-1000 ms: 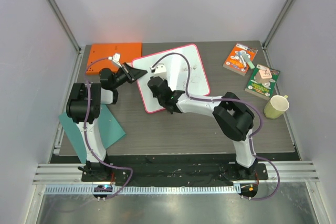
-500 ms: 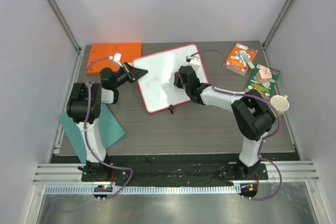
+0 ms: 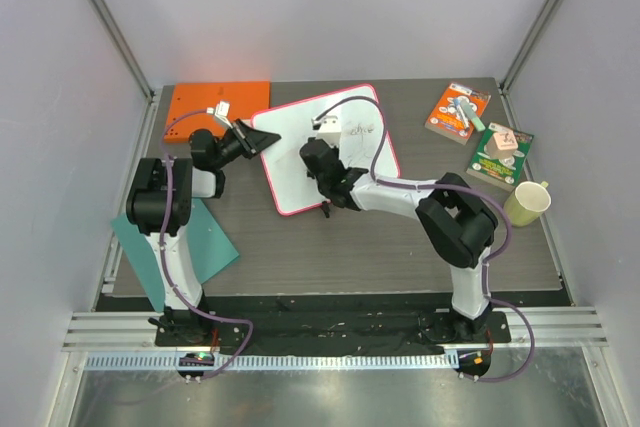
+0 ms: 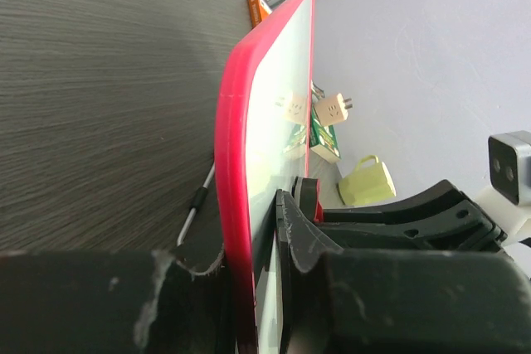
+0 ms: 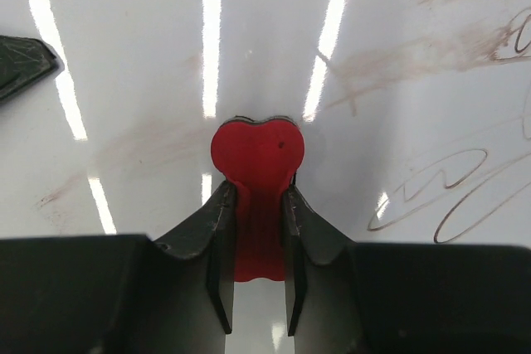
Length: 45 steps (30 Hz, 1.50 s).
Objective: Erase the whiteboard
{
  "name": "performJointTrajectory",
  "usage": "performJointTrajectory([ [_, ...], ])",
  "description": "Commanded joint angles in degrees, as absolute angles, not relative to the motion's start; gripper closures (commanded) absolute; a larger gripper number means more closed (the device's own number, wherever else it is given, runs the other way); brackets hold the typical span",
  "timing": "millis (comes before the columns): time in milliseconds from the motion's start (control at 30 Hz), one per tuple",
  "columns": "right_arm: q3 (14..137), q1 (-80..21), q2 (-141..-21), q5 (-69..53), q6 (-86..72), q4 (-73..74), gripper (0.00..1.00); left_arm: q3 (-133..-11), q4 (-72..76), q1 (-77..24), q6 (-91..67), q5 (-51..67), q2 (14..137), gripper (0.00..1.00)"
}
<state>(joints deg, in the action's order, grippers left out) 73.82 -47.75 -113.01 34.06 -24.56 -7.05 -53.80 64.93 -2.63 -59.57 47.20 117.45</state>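
Red is what shows between the fingers of the right gripper (image 5: 255, 198): a heart-shaped eraser (image 5: 257, 151), clenched tight by its stem, with the lobed head against the whiteboard (image 5: 124, 80). Brownish smears (image 5: 390, 55) streak the white around it. To the eraser's right in the wrist view, looping handwriting (image 5: 465, 184) is unwiped.

The wiping step looks to be in hand and only partly done. From above, the scribble (image 3: 360, 131) sits on the part of the board nearest the table's far right corner. The next move, as I judge it, calls for carrying the eraser across to that patch. It should stay flat and pressed down so the ink lifts rather than smears.

The left gripper (image 3: 262, 138) is closed on the board's pink-red rim (image 4: 236, 163) at the end nearest the far left corner, seemingly steadying it. That edge is lifted off the table (image 3: 400, 247).

The board lies skewed, toward the middle of the far edge, just beside the orange board (image 3: 215, 102) in the far left corner.

The right arm rises from its base at the near edge and folds sharply at the elbow. Its forearm runs low and leftward over the table to the middle of the board. The left arm stands more upright from its base near the near left corner, its wrist bent toward the far edge with the fingers pointing right.
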Motion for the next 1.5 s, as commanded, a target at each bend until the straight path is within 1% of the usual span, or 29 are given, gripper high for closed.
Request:
performJointTrajectory([
  [0, 66.11, -49.22, -123.84, 19.51, -28.73, 6.68, 0.99, -54.23, 65.30, -4.66, -49.75, 50.19, 116.37, 1.00],
  [167, 60.66, -46.50, -122.17, 22.76, -34.35, 6.59, 0.99, -54.23, 65.30, -4.66, -49.83, 50.19, 116.46, 1.00],
  [333, 51.87, -40.09, -118.48, 23.90, -38.49, 3.08, 0.99, -54.32, 65.30, -4.66, -49.92, 50.27, 116.46, 1.00],
  [367, 49.77, -39.12, -116.91, 24.25, -38.67, 2.29, 0.99, -54.32, 65.30, -4.66, -49.92, 50.27, 116.54, 1.00],
  [467, 48.43, -37.36, -115.67, 25.75, -37.36, 1.93, 0.99, -54.40, 65.30, -4.57, -50.01, 50.36, 116.54, 1.00],
  [600, 50.71, -39.37, -116.71, 25.31, -33.85, 2.37, 0.99, -54.40, 65.30, -4.66, -50.01, 50.27, 116.54, 1.00],
  [733, 56.06, -45.78, -118.82, 26.19, -29.19, 3.60, 0.99, -54.40, 65.30, -4.66, -50.01, 50.36, 116.63, 1.00],
  [767, 58.77, -48.84, -119.35, 25.58, -27.96, 3.86, 0.99, -54.49, 65.30, -4.66, -50.10, 50.36, 116.63, 1.00],
  [867, 64.05, -53.16, -121.81, 24.10, -24.35, 5.01, 0.99, -54.49, 65.30, -4.66, -50.19, 50.45, 116.72, 1.00],
  [1033, 68.90, -55.37, -124.62, 20.57, -22.42, 5.62, 0.99, -54.58, 65.30, -4.66, -50.19, 50.45, 116.72, 1.00],
  [1100, 71.71, -55.28, -126.91, 25.54, -23.55, 9.39, 0.99, -54.67, 65.30, -4.66, -50.19, 50.45, 116.89, 1.00],
  [1167, 71.99, -54.41, -127.79, 28.03, -25.04, 10.98, 0.99, -54.58, 65.30, -4.66, -50.19, 50.45, 116.81, 1.00],
  [1233, 70.58, -51.43, -126.92, 28.91, -27.58, 10.99, 0.99, -54.58, 65.30, -4.57, -50.19, 50.45, 116.81, 1.00],
  [1467, 59.07, -40.35, -117.87, 34.10, -29.53, 8.97, 0.99, -54.76, 65.39, -4.66, -50.36, 50.80, 116.98, 1.00],
])
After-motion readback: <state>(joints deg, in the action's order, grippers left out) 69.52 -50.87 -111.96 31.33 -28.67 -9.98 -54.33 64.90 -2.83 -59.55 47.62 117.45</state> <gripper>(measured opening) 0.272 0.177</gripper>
